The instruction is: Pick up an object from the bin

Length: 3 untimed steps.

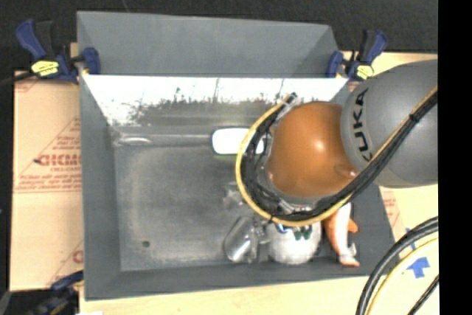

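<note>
Two items are lodged at the front wall of the bin (97, 195), beneath the pincer (255, 223): a silvery rounded piece (239, 244) and a white round object (293, 246) with green marks, partly covered. An orange carrot-like piece (341, 232) is set just right of them. A white oblong (228, 141) is placed by the back wall. The left floor is left open. Pincer state: cannot be told, being hidden under the orange cover (310, 151).

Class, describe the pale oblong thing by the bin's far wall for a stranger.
In the grey bin, find the far wall. At its foot, left of the arm's orange cover, lies the pale oblong thing. It lies alone; the heap sits at the near wall.
</note>
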### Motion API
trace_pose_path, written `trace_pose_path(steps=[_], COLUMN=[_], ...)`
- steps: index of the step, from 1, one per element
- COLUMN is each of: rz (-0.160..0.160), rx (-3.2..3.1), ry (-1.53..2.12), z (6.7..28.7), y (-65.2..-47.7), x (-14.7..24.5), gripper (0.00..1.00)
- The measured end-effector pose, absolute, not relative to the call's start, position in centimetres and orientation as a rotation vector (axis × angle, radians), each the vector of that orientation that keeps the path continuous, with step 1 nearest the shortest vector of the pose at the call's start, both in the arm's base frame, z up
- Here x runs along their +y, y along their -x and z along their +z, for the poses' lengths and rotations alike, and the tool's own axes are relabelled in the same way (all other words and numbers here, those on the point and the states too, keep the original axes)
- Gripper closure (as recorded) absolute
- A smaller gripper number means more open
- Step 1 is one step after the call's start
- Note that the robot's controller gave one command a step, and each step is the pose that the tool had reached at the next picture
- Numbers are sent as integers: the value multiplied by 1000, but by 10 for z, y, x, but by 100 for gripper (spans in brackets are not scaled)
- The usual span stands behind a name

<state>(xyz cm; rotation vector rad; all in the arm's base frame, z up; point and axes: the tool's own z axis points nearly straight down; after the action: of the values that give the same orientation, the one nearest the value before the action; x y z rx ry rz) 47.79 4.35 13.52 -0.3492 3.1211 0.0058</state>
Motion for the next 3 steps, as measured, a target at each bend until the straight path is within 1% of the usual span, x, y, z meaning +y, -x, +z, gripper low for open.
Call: trace_pose_path(steps=[1, 2, 3], rz=[-2, 18, 1], rx=[3073, 2959, 2757], ry=[619, 1062, 1471], z=[147, 69, 72], y=[-555, -498, -575], x=[-37, 29, -43], gripper=[0, 0, 100])
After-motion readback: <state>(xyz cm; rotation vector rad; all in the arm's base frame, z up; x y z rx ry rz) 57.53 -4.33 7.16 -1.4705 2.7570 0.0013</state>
